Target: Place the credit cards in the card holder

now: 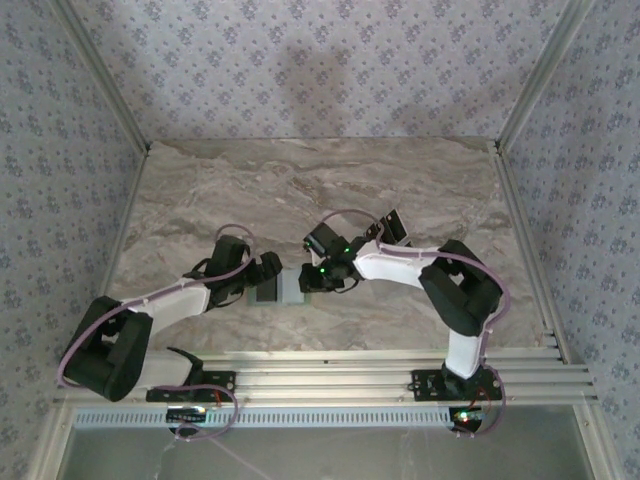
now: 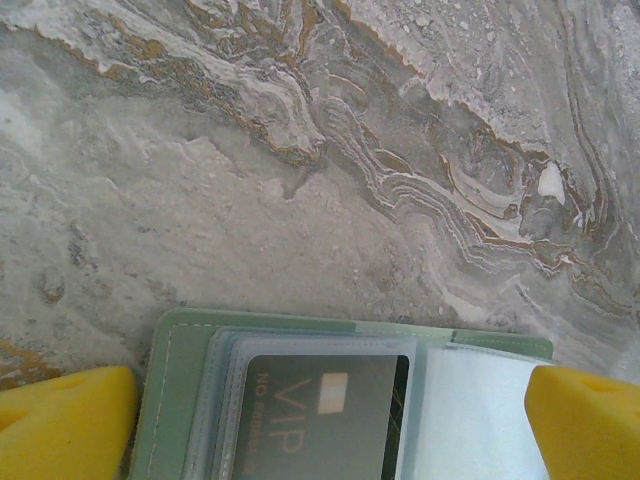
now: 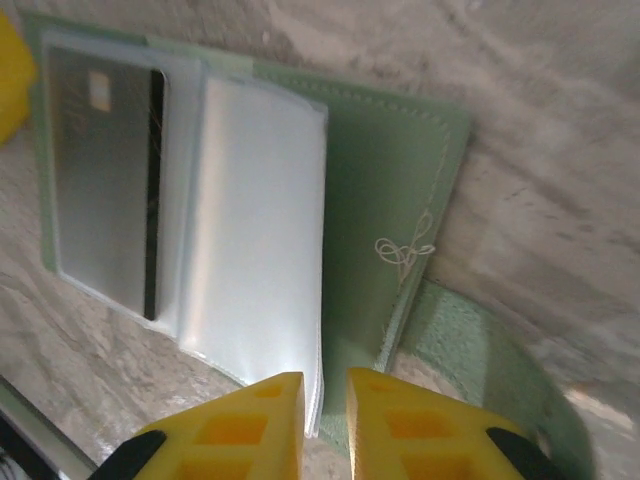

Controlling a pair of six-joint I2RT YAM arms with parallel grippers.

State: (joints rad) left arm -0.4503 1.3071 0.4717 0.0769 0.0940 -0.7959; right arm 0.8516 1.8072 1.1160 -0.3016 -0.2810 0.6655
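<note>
- The card holder (image 3: 385, 190) lies open and flat on the marble table (image 2: 300, 150), between the two arms near the table's front edge. Its sage-green cover lies underneath, and clear plastic sleeves (image 3: 260, 220) fan out from the spine.
- One credit card (image 3: 100, 180), dark grey and marked VIP, already sits inside a sleeve on the side nearer the left arm. The sleeve next to it looks empty.
- A dark, pale-edged shape (image 1: 392, 226) lies on the table beyond the right arm. It is probably the loose cards, though it is too small to be sure.
- The cards should be light, stiff and slick, and lying flat they would be awkward to lift. A pinch across a short edge would likely serve best.
- The holder is soft and floppy, and its sleeves are thin and slippery, so it will want pinning by the cover rather than squeezing.
- The right gripper (image 3: 325, 425) is narrow, with its yellow fingers nearly together. The lower corner of a sleeve and the cover's edge sit in the slit between them. I cannot tell whether they are pinched or merely lie there.
- The left gripper (image 2: 328, 400) is spread wide and holds nothing. Its fingers straddle the holder, one at each side, and I cannot tell whether they touch it.
</note>
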